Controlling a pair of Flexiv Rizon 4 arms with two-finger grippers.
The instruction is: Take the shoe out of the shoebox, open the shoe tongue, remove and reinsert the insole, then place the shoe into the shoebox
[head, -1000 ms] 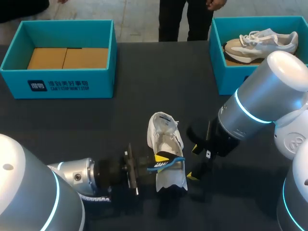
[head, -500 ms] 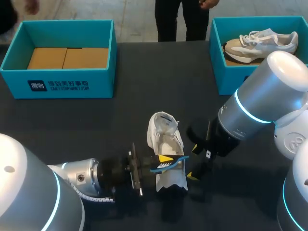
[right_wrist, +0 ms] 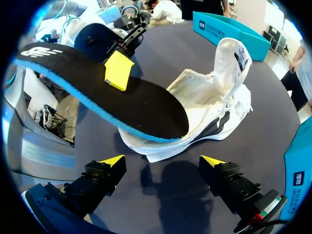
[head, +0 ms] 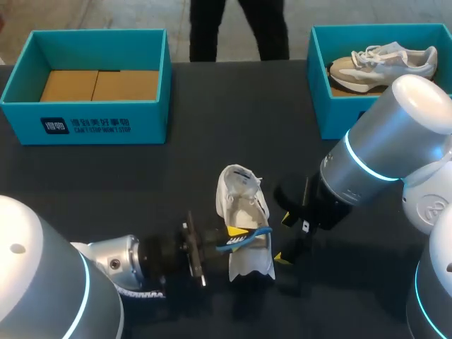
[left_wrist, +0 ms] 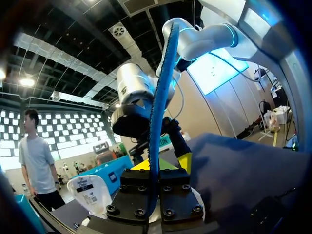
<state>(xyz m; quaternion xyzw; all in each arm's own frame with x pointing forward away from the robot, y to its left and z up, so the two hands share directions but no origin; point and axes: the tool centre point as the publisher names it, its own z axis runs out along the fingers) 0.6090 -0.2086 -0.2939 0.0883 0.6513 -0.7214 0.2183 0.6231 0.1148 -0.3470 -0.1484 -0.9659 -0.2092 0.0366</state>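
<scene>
**Insole drawn back a touch, hanging over the shoe**

Since 0.5 s ago the left gripper (head: 237, 233) has slid back a little toward its own side, taking the insole (head: 248, 239) with it. This undoes the small advance it made in the 0.5 s before. The right gripper (head: 285, 239) has not moved. The insole is out of the shoe (head: 240, 192) and hovers across its opening, so I judge the removal done and the reinsertion not yet started — the arm seems to be lining up.

The left claw is pinched on the insole, 1 yellow finger (right_wrist: 118, 71) pressed flat on its upper face. The right claw (right_wrist: 162, 161) stands wide apart, holding nothing, just beside the shoe.

The insole (right_wrist: 112, 102) is a thin, flat, foot-shaped slab with a matt black top and a blue foam edge, and it sags slightly. The shoe (right_wrist: 214, 97) is white and soft-looking, with a dark patch on its side. It lies on the dark table (head: 212, 141) with its tongue pulled up. The empty teal shoebox (head: 85, 120) is stiff card and sits well apart at the far left.
</scene>
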